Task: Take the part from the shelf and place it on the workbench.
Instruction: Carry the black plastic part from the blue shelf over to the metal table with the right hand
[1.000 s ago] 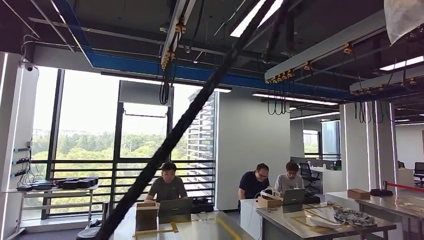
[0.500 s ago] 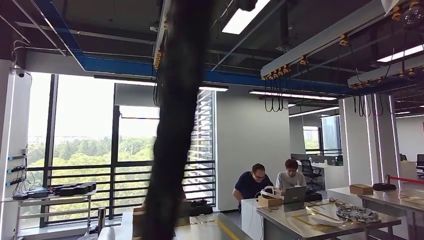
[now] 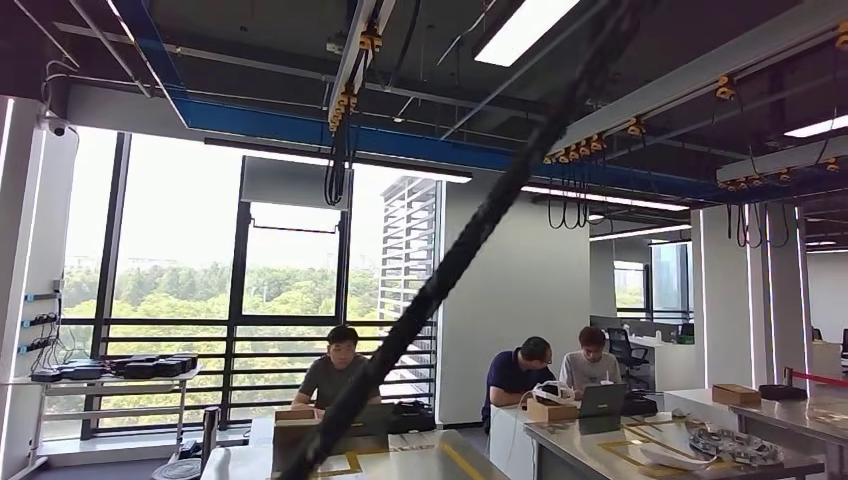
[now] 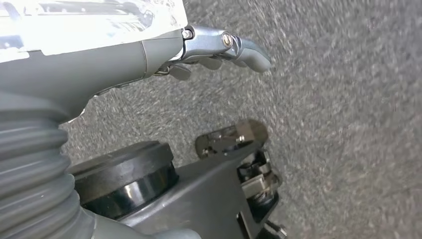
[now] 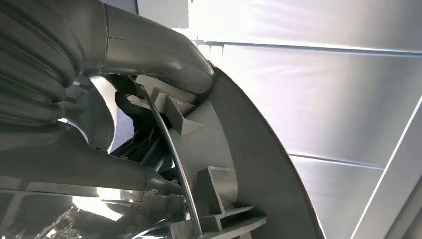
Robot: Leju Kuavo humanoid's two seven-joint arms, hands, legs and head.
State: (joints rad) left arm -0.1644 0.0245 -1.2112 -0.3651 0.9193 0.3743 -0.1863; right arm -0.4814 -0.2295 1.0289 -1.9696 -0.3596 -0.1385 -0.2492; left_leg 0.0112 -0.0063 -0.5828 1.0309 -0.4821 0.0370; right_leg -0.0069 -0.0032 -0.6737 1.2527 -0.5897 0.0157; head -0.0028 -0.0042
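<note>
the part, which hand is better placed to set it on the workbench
Right. The right hand already grips the curved grey part, beside a bright metal surface. The left hand holds nothing, its fingers over grey floor.

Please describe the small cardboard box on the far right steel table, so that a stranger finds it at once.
Look at the steel table at the right edge of the head view. The cardboard box sits on its far end. It is brown and closed, unlike the flat black object beside it.
</note>
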